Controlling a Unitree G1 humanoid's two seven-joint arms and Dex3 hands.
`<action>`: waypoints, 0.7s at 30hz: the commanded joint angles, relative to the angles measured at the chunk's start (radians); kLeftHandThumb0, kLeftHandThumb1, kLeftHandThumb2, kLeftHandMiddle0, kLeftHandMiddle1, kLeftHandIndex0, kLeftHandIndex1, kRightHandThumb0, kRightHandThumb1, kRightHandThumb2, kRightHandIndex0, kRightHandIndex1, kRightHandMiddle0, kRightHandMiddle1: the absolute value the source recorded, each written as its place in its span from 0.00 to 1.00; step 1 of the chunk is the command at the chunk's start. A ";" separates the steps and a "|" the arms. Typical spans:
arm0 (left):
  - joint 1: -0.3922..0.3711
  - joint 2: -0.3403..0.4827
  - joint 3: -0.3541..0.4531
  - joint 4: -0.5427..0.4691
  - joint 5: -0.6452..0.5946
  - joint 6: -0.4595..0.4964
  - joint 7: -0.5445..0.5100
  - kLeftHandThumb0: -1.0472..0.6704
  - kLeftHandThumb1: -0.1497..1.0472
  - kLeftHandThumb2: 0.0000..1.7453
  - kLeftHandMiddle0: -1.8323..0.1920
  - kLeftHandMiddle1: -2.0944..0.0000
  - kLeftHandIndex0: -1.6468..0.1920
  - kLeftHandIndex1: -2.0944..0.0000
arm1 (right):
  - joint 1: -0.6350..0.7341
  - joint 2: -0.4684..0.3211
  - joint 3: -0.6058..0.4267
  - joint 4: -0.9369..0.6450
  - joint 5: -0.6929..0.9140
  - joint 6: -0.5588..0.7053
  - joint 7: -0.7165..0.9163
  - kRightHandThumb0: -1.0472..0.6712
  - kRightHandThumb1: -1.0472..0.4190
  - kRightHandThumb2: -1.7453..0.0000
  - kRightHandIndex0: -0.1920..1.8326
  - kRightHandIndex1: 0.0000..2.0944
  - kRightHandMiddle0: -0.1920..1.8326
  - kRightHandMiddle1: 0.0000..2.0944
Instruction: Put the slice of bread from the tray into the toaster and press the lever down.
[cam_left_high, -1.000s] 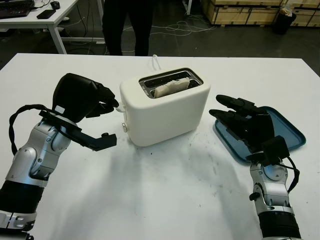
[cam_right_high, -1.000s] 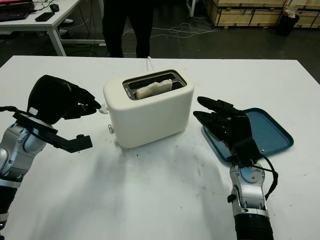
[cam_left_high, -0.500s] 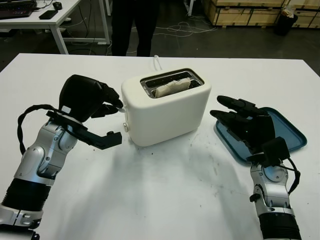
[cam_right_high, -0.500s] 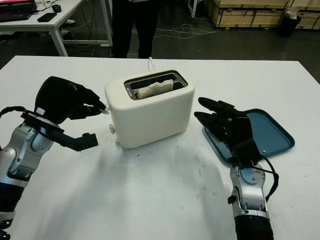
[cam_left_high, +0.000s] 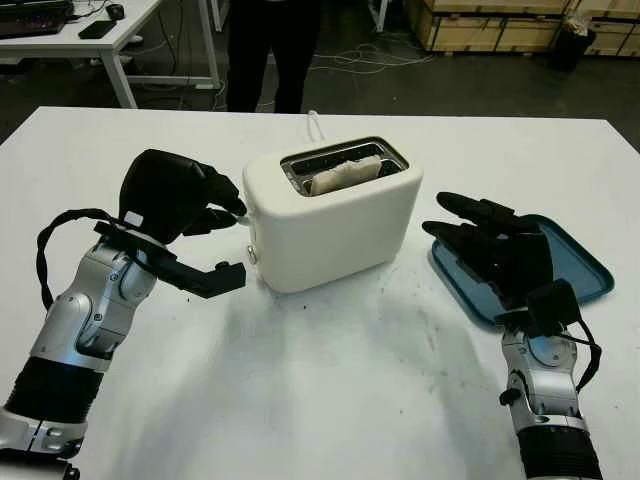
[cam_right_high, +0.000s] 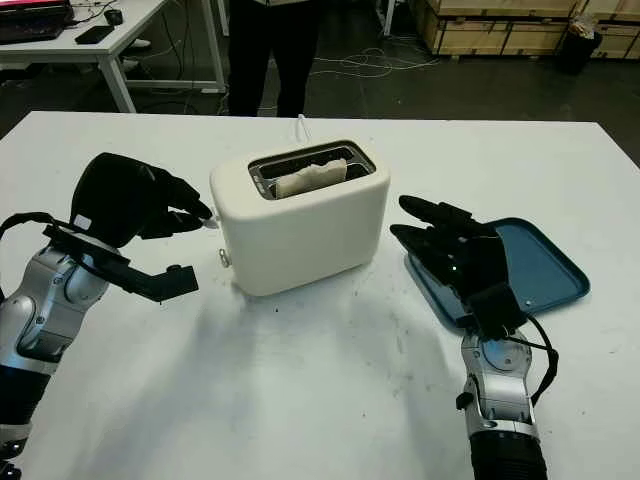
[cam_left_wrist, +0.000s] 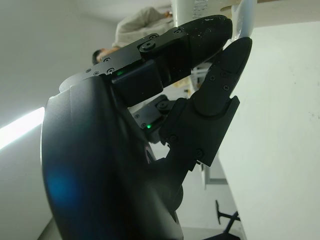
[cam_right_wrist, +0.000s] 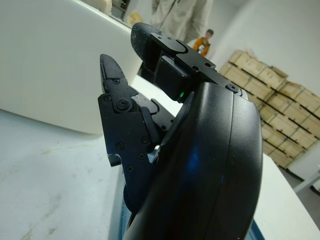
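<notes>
White table (cam_left_high: 320, 400) fills most of the head views. Cream toaster (cam_left_high: 335, 215) stands at centre frame, set at an angle; a white cord (cam_left_high: 313, 122) leaves its back toward the top edge. Slice of bread (cam_left_high: 343, 174) sits in the toaster slot, top edge sticking up above the opening. Blue tray (cam_left_high: 570, 262) lies at right of frame, a small gap from the toaster, bare inside where visible. Top of frame: a person's dark trouser legs (cam_left_high: 262, 50) beyond the table, a second white desk (cam_left_high: 90, 40) at upper left, wooden crates (cam_left_high: 490, 20) at upper right.

Nothing stands between either hand and the toaster.

Left hand (cam_left_high: 185, 195), left of centre: fingers curled, tips at the toaster's left end face, on or just beside the small white lever (cam_left_high: 240, 212). Contact with the lever cannot be confirmed. It carries no object. In the left wrist view the fingertips (cam_left_wrist: 232, 55) close together next to a white part at the frame's top.

Right hand (cam_left_high: 490, 250), at right of frame, above the tray's near left edge: released, holding nothing, fingers pointing toward the toaster without reaching it
</notes>
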 joint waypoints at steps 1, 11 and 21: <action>-0.023 -0.018 -0.020 0.013 -0.015 -0.008 0.005 0.39 0.69 0.00 0.23 0.59 0.08 1.00 | -0.004 0.003 -0.005 0.003 0.013 -0.028 0.005 0.47 0.09 0.99 0.62 0.05 0.57 0.00; -0.019 -0.037 -0.018 0.011 -0.031 0.004 -0.013 0.49 0.65 0.00 0.30 0.41 0.13 1.00 | -0.004 0.006 -0.009 0.015 0.010 -0.048 0.007 0.47 0.09 0.98 0.63 0.06 0.57 0.00; -0.018 -0.046 -0.021 0.012 -0.024 0.010 -0.010 0.52 0.64 0.00 0.35 0.26 0.16 1.00 | -0.008 0.009 -0.010 0.031 0.004 -0.073 0.004 0.47 0.09 0.97 0.63 0.06 0.57 0.00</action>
